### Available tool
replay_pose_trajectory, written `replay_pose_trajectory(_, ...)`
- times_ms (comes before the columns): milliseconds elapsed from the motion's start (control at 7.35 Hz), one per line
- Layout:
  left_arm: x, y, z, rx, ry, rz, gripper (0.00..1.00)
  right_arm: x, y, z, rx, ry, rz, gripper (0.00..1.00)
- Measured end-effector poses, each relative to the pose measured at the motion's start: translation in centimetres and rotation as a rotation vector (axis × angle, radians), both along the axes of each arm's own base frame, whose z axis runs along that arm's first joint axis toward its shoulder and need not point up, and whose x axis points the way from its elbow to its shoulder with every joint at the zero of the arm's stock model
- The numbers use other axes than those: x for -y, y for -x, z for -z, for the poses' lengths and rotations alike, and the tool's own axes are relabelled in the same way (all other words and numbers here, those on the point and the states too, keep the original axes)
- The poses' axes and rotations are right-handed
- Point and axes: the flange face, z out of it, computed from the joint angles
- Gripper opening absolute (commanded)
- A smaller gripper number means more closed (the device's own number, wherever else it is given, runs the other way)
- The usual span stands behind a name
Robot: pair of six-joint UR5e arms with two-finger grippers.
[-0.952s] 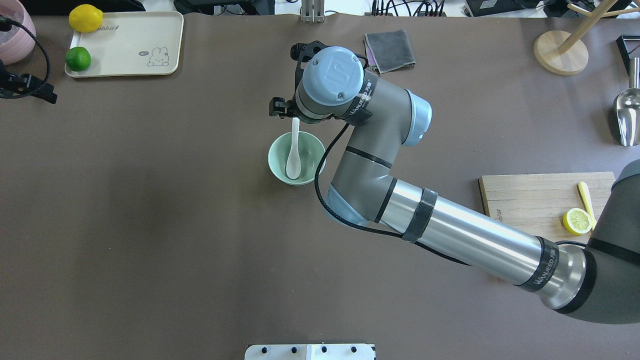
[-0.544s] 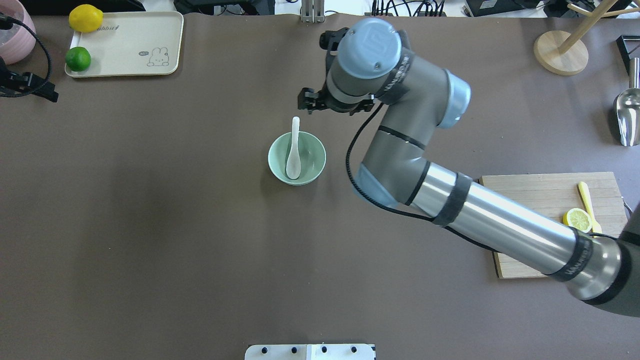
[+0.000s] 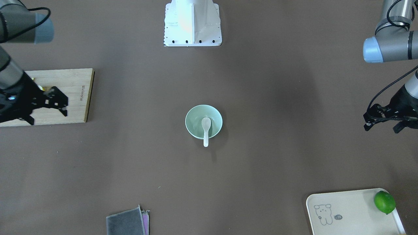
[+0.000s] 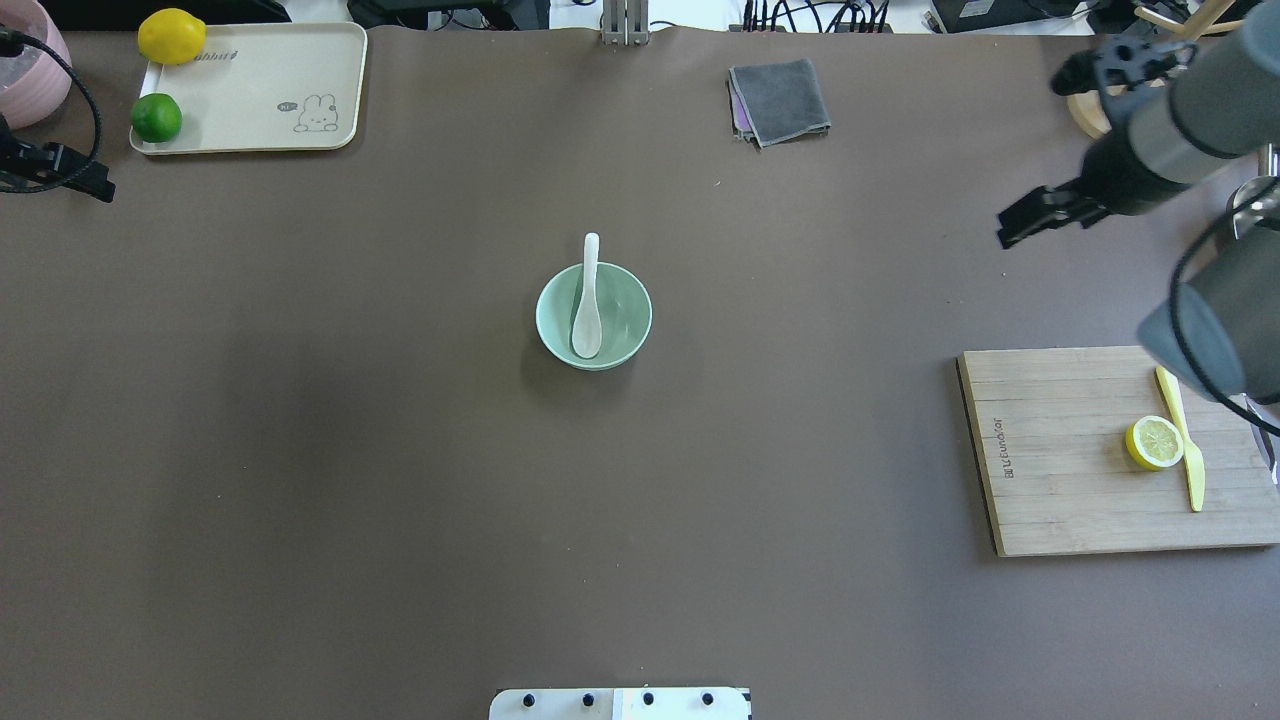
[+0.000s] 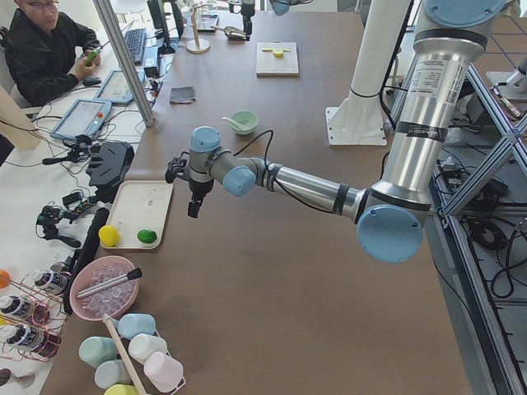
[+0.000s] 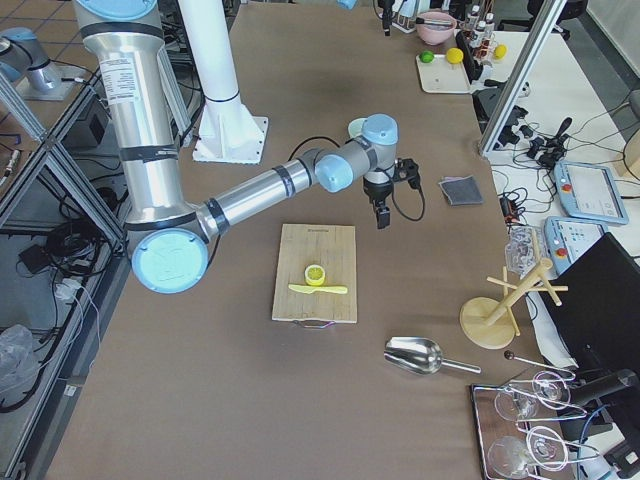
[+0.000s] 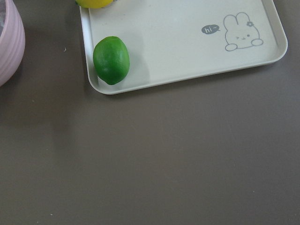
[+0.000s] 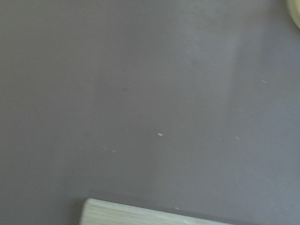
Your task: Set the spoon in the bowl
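Plainly, the right gripper (image 3: 49,118) has its fingers (image 3: 64,107) spread wide with nothing between them. It hangs just beyond the far edge of the wooden cutting board (image 4: 1060,470), at about 2 o'clock from the table's centre in the overhead view. The left gripper (image 3: 381,129) also has its fingers parted and holds nothing, far out at about 10 o'clock, beside the cream tray (image 4: 260,80).

The spoon (image 4: 588,310) lies in the bowl (image 4: 625,310), well apart from both grippers. Its scoop rests on the bowl's floor, and its handle leans on the rim and pokes out past it toward 12 o'clock. The bowl stands upright near the middle of the table.

On the tray are a lime (image 4: 156,117) and a lemon (image 4: 171,36). A folded grey cloth (image 4: 780,100) lies at about 1 o'clock. On the cutting board, at about 4 o'clock, a lemon half (image 4: 1154,442) touches a yellow knife (image 4: 1190,470). The right wrist view is blurred; the pale strip at its lower edge is probably that board.
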Motion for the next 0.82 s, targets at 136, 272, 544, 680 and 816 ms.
replay_pose_trajectory(136,-0.1,0.1,-0.1,-0.001,-0.002,0.0,0.98,-0.2,-4.4,-3.7,-0.009,0.051,-0.043,1.0)
replay_pose_trajectory(272,-0.1,0.1,-0.1,-0.001,-0.001,0.001,0.98,0.1,-8.4,-7.2,-0.006,0.075,-0.051,1.0)
replay_pose_trajectory(544,-0.2,1.6,-0.6,-0.005,0.006,-0.003,0.98,0.4,-15.3,-14.7,0.036,0.103,-0.021,1.0)
replay_pose_trajectory(680,-0.5,4.5,-1.6,-0.018,0.013,-0.018,0.98,-0.1,-17.4,-17.6,0.063,0.119,-0.013,1.0)
replay_pose_trajectory(816,-1.3,8.5,-3.4,-0.031,0.02,-0.029,0.98,-0.6,-18.6,-19.3,0.079,0.13,-0.012,1.0)
